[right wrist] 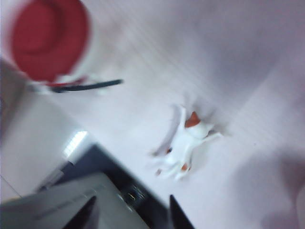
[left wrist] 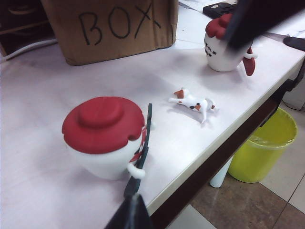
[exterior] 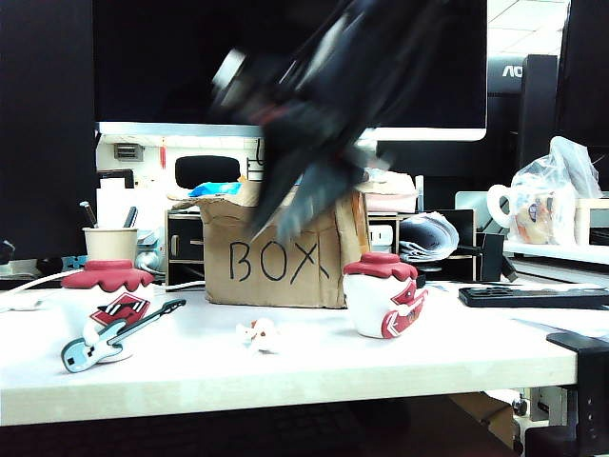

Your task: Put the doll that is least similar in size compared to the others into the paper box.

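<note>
The tiny white doll with orange-red marks (exterior: 258,333) (left wrist: 193,103) (right wrist: 187,143) lay on its side on the pale table (exterior: 381,367), in front of the worn brown cardboard box marked "BOX" (exterior: 276,259) (left wrist: 109,28), between the two large red-capped dolls. The right gripper (right wrist: 129,210) hung above it, fingers apart, gripping nothing. Only a dark tip of the left gripper (left wrist: 129,214) showed; its state couldn't be told.

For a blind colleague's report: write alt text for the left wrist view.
A tiny white doll with orange-red marks lies on its side on the white table, between a red-capped doll with a guitar and a second red-capped doll. A paper box marked BOX stands behind; the left gripper shows only dark tips.
</note>
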You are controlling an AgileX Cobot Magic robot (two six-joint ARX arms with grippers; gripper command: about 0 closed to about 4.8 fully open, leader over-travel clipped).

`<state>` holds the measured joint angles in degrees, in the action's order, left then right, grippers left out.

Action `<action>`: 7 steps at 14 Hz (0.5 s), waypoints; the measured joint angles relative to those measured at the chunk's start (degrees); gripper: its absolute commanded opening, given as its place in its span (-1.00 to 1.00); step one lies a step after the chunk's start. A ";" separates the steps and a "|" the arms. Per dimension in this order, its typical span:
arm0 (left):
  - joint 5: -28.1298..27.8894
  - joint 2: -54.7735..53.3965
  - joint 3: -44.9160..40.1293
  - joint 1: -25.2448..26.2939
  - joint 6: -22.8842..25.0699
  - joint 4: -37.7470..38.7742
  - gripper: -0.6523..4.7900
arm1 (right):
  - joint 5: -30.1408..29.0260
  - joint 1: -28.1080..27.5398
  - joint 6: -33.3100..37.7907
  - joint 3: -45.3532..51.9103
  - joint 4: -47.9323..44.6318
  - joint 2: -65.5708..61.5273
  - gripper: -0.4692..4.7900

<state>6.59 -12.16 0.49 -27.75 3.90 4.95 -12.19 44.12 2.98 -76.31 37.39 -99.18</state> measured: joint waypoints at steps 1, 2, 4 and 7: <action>0.00 -0.02 0.00 0.00 0.00 0.02 -0.78 | 2.47 0.90 -0.07 -1.97 1.14 -2.97 -0.13; -0.04 0.00 0.00 0.00 0.00 0.02 -0.78 | 4.87 1.64 -0.04 -2.32 1.77 -4.42 0.12; -0.11 0.00 0.00 0.00 0.00 0.02 -0.78 | 7.10 2.27 -0.04 -2.71 1.60 -6.82 0.75; -0.11 -0.02 0.00 0.00 0.00 0.02 -0.78 | 7.63 2.10 0.07 -2.69 0.81 -7.96 0.77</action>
<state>6.48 -12.19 0.49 -27.75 3.90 4.97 -4.56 46.22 3.05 -79.00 38.20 -107.13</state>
